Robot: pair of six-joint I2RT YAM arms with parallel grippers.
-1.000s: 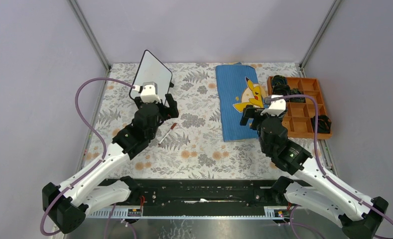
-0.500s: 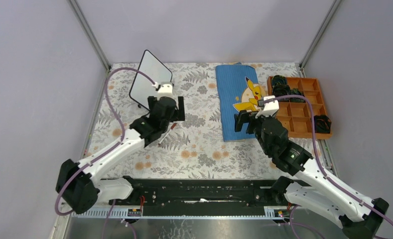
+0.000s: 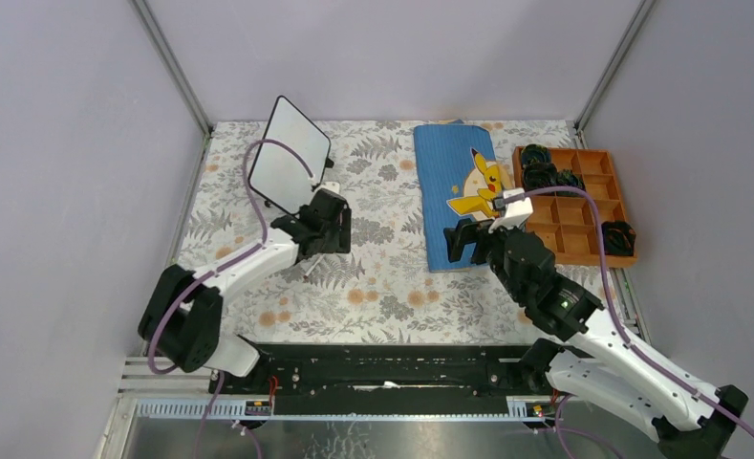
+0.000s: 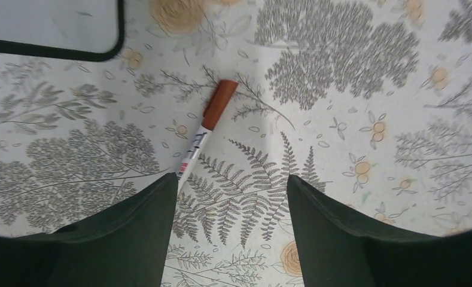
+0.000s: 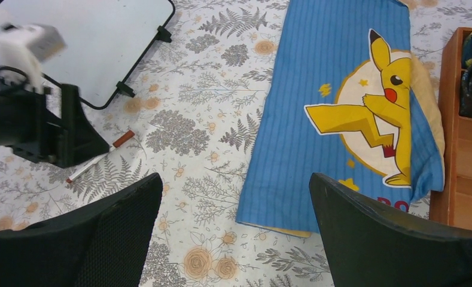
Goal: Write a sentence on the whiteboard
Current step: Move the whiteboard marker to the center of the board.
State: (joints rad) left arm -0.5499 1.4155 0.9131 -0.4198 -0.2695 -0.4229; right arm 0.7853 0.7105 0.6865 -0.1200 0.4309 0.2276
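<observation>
At the far left of the floral surface [image 3: 382, 287]: the whiteboard [image 3: 289, 153], small black feet along one edge. Just nearer than it, the left hand [image 4: 230, 197] released and low over a red-capped marker [image 4: 202, 136] flat on the surface, fingers spread, gripping nothing, the marker's tail end by one finger. Over to the right, the right hand [image 5: 234, 185] likewise spread wide and empty, above the near-left corner of a blue cloth [image 5: 335, 107] beside an orange compartment tray [image 3: 575, 206].
</observation>
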